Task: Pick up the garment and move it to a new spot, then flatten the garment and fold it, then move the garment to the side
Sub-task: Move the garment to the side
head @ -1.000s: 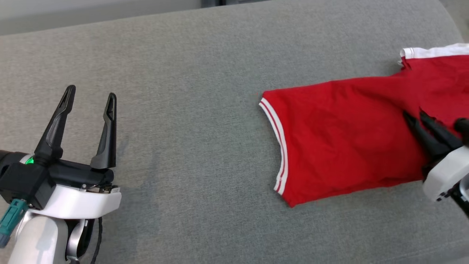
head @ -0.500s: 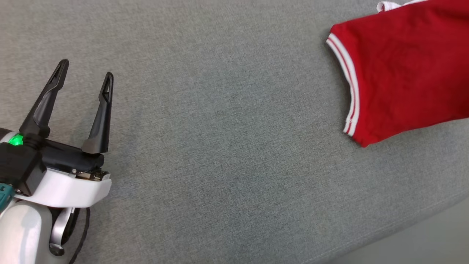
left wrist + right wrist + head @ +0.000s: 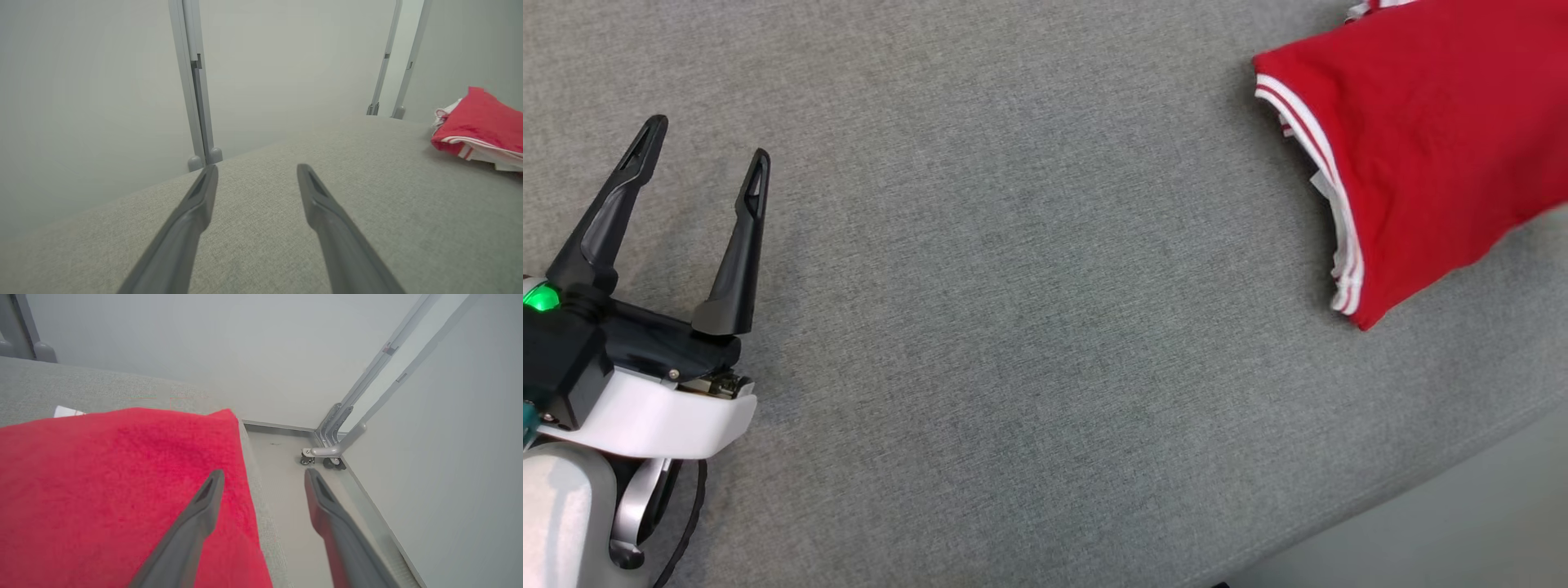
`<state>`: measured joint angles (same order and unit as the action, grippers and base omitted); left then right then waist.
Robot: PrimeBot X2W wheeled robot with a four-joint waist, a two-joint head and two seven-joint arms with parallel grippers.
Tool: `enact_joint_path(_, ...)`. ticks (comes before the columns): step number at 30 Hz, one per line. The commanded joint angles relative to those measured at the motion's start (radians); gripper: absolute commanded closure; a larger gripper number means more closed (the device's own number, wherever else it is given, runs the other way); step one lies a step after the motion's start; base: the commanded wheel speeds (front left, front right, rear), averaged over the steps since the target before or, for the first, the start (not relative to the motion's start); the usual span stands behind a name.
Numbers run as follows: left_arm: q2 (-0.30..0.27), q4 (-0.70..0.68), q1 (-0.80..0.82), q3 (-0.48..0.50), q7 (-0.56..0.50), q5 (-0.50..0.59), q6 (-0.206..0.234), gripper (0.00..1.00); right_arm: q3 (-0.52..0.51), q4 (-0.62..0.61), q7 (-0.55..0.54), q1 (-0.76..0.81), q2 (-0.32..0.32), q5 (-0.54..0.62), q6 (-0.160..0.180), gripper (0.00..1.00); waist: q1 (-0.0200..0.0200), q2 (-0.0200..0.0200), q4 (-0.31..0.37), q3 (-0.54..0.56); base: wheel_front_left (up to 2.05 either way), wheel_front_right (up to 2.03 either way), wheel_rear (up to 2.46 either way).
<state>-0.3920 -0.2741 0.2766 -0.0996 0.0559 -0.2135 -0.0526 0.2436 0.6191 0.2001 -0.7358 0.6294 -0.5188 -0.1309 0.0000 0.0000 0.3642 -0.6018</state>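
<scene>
The grey upholstered surface (image 3: 1029, 327) takes up most of what I see from the head. That whole view has swung since a second ago, so the shift in the picture is the camera's.

The garment (image 3: 1421, 147) lies at the far right of the surface, close to its edge. A second ago it was spread out as a single red layer. Now its striped hem sits on top of further white and red layers, stacked.

The right gripper (image 3: 264, 473) was pinched shut on the red cloth a second ago. Now its jaws stand wide apart with nothing between them, one finger over the cloth and the other over the floor beyond the edge.

The left gripper (image 3: 707, 139) hangs over bare fabric well apart from the garment. Its jaws are spread and empty, as they were before.

From the left wrist the fold shows side-on, white layers under red, with grey frame posts (image 3: 196, 81) behind. The right wrist adds a castor foot (image 3: 322, 457) on the floor and a small white scrap (image 3: 67, 411) past the red cloth.
</scene>
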Motion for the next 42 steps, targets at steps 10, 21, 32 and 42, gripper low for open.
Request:
enact_joint_path(10, 0.004, 0.017, -0.022, 0.006, 0.021, -0.018, 0.015, 0.00, -0.146, 0.045, 0.067, 0.062, -0.158, -0.025, 0.000, 0.00, 0.0000, 0.0000, 0.018, 0.063, 0.00, 0.00, 0.00)
enact_joint_path(21, 0.055, 0.078, -0.060, 0.009, 0.088, -0.052, 0.049, 0.00, -0.332, -0.307, 0.066, 0.288, -0.376, 0.116, 0.000, 0.00, 0.0000, 0.0000, -0.066, 0.161, 0.00, 0.00, 0.00)
enact_joint_path(32, 0.120, 0.178, -0.103, 0.001, 0.152, -0.090, 0.073, 0.00, -0.268, -0.543, 0.020, 0.439, -0.502, 0.233, 0.000, 0.00, 0.0000, 0.0000, -0.246, 0.259, 0.00, 0.00, 0.00)
enact_joint_path(42, 0.155, 0.241, -0.170, 0.020, 0.187, -0.122, 0.090, 0.00, -0.271, -0.633, -0.062, 0.553, -0.529, 0.298, 0.000, 0.00, 0.0000, 0.0000, -0.355, 0.357, 0.00, 0.00, 0.00)
